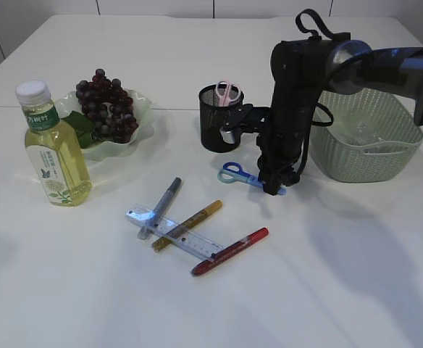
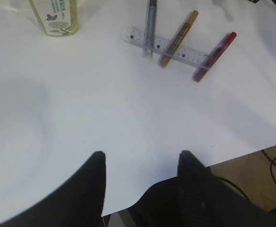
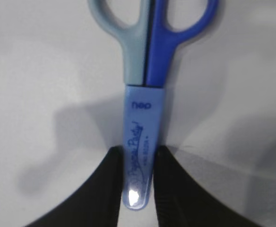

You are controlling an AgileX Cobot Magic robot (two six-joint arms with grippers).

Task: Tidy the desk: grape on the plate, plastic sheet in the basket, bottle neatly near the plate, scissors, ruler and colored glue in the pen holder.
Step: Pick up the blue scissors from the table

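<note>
My right gripper (image 3: 137, 156) is shut on the blue sheath of the blue scissors (image 3: 145, 118), which lie low at the table just right of the black mesh pen holder (image 1: 215, 127) in the exterior view (image 1: 235, 172). Pink scissors (image 1: 227, 92) stand in the holder. The grapes (image 1: 106, 105) lie on the green plate (image 1: 143, 101), and the bottle (image 1: 56, 148) stands upright to its left front. The clear ruler (image 1: 175, 232) lies over silver (image 1: 164, 203), gold (image 1: 190, 223) and red (image 1: 229, 251) glue pens. My left gripper (image 2: 140, 158) is open and empty.
The green basket (image 1: 363, 145) stands at the right behind my right arm, with a clear plastic sheet (image 1: 360, 130) inside. The left wrist view shows the ruler (image 2: 166, 45), the pens and the bottle's base (image 2: 55, 14) far ahead, and the table's front edge at the lower right.
</note>
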